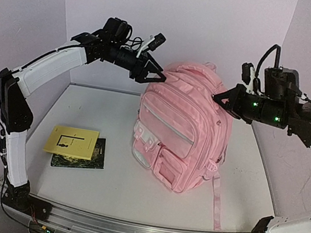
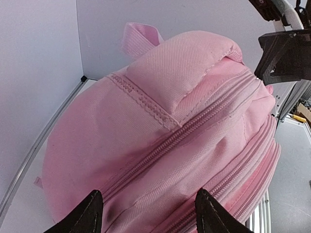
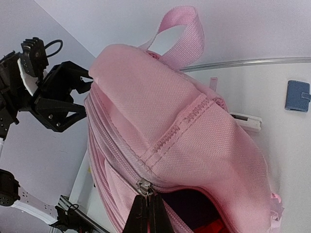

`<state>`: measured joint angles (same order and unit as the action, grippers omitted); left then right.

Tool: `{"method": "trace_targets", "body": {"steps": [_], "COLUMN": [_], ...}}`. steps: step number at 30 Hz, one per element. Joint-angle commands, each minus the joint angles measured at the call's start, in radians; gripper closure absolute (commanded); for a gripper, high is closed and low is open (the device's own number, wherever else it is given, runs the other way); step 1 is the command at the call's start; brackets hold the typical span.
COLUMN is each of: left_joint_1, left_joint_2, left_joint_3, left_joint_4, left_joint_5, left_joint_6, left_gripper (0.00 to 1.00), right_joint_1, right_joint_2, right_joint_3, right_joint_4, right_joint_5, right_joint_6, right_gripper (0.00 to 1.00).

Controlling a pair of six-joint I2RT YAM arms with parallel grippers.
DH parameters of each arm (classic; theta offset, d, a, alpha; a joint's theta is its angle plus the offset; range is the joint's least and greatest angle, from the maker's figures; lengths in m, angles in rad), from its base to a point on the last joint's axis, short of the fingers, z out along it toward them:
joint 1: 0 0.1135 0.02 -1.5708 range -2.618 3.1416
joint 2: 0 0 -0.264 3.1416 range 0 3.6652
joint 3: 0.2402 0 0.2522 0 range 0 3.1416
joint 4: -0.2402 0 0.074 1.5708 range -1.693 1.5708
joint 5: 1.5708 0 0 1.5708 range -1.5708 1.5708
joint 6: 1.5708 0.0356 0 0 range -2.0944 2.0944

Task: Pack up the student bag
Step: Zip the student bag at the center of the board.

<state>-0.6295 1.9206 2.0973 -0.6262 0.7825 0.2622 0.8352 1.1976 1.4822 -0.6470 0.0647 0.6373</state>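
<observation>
The student bag (image 1: 177,133), a large light-pink backpack, stands upright mid-table with its front pockets facing the near edge. My left gripper (image 1: 153,76) hovers at the bag's top left corner, open, its black fingertips (image 2: 93,200) spread over the zip seams of the bag (image 2: 160,145) with nothing between them. At the bag's top right, my right gripper (image 1: 217,98) is shut on the metal zip pull (image 3: 145,186) of the main compartment. Behind the slider the zip gapes, showing a dark inside and a bit of red lining (image 3: 214,226).
A yellow book (image 1: 72,140) lies on a dark book (image 1: 91,158) at the near left of the table. A small blue wallet (image 3: 297,95) lies behind the bag, with a white object (image 3: 246,122) beside the bag's back. Walls close in left, right and behind.
</observation>
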Motion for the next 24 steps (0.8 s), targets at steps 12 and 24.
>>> {"method": "trace_targets", "body": {"steps": [12,24], "left_joint_1": [-0.034,0.064], "left_joint_2": [-0.012,-0.146], "left_joint_3": [-0.018,-0.169], "left_joint_4": [0.009,0.016], "left_joint_5": [-0.155,-0.292], "left_joint_6": [0.066,0.114], "left_gripper": [0.95,1.0], "right_joint_1": [-0.004,-0.006], "right_joint_2": [-0.032,-0.006], "right_joint_3": [-0.038,-0.077], "right_joint_4": [-0.066,-0.131], "right_joint_5": [0.0,-0.013], "right_joint_6": [0.015,0.005], "right_gripper": [1.0,1.0]}}
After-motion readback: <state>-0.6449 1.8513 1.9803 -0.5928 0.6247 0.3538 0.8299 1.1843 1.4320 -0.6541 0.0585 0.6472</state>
